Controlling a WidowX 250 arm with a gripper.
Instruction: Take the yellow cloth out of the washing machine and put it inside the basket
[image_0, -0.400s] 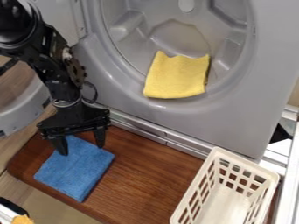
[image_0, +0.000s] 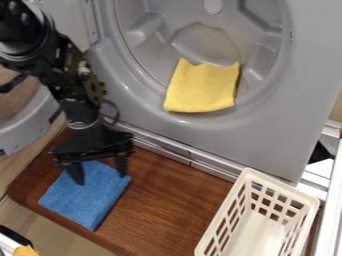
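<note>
Over the upper part of the blue cloth, at the left, my gripper (image_0: 100, 179) hangs open, its two fingers pointing down and apart. The yellow cloth (image_0: 202, 87) lies folded on the lower rim of the washing machine's opening (image_0: 267, 107), up and to the right of the gripper. At the lower right stands the white slatted basket (image_0: 304, 199), with its bare floor visible inside.
A folded blue cloth (image_0: 83, 200) lies on the brown wooden board (image_0: 167, 205). The machine's round door (image_0: 30, 127) stands swung out at the left, beside the arm. A metal rail runs between machine and board.
The gripper has moved slightly right and down over the blue cloth. Both cloths and the basket have stayed where they were.
</note>
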